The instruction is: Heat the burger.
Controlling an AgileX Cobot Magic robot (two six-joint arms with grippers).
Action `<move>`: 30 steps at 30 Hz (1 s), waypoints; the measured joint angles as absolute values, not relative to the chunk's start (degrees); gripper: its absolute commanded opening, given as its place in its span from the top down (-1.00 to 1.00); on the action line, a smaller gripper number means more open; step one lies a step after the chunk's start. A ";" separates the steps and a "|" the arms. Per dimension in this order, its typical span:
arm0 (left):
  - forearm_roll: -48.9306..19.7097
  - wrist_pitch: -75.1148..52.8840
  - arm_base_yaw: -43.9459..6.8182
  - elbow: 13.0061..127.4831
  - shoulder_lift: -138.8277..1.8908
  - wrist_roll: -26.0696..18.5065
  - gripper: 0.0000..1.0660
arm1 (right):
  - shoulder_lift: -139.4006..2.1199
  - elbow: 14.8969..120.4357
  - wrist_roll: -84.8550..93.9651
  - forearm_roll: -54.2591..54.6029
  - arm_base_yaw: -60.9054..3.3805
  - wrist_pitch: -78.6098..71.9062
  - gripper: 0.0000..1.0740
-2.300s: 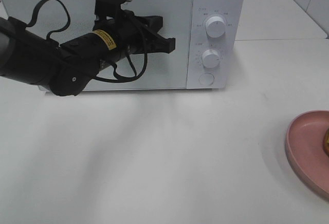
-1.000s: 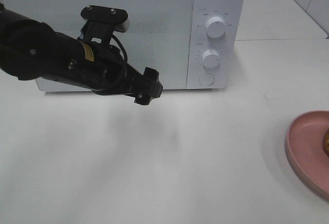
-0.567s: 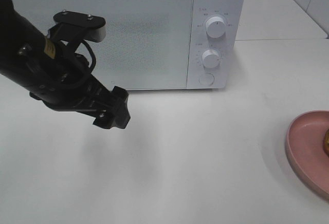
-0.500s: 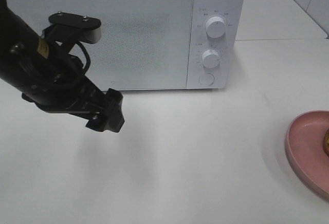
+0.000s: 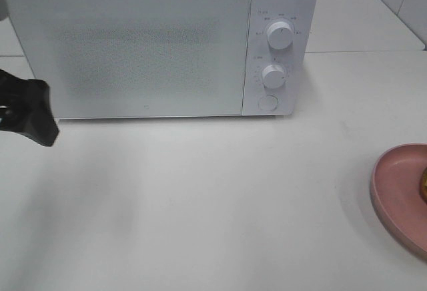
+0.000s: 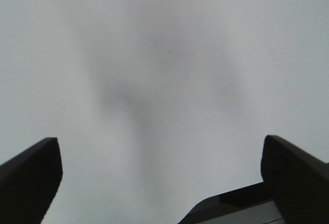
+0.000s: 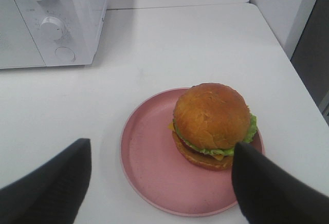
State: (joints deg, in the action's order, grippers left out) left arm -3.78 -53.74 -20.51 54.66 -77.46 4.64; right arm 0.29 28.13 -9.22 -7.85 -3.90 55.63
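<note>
The burger (image 7: 212, 121), with a glossy brown bun, lettuce and cheese, sits on a round pink plate (image 7: 149, 170) on the white table. My right gripper (image 7: 160, 149) hovers over the plate, open, and its fingers touch nothing. In the high view only a sliver of the burger (image 5: 423, 183) shows on the plate (image 5: 397, 194) at the right edge. At the left edge, in front of the white microwave (image 5: 133, 51), is my left gripper (image 5: 37, 114). The left wrist view shows this gripper (image 6: 159, 147) open over bare table.
The microwave door (image 5: 130, 54) is shut. Two knobs (image 5: 279, 35) and a round button (image 5: 267, 103) are on its right panel. The microwave's panel (image 7: 54, 29) also shows beyond the plate. A table edge and a wall (image 7: 288, 8) lie past the plate.
My left arm has drawn away from the microwave door, down and to the left, until only its gripper shows at the view's left edge. The door stays shut and the plate has not moved.
</note>
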 measured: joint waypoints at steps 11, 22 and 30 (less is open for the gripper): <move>-3.78 -64.06 -4.98 54.66 -72.65 0.57 -0.83 | 0.29 28.13 -9.22 -7.85 -3.90 55.63 -0.37; -3.78 -65.95 0.11 48.70 -62.68 0.00 -0.83 | 0.29 28.13 -9.22 -7.85 -3.90 55.63 -0.37; -3.78 -63.60 0.11 39.36 -53.17 0.00 -0.83 | 0.29 28.13 -9.22 -7.85 -3.90 55.63 -0.37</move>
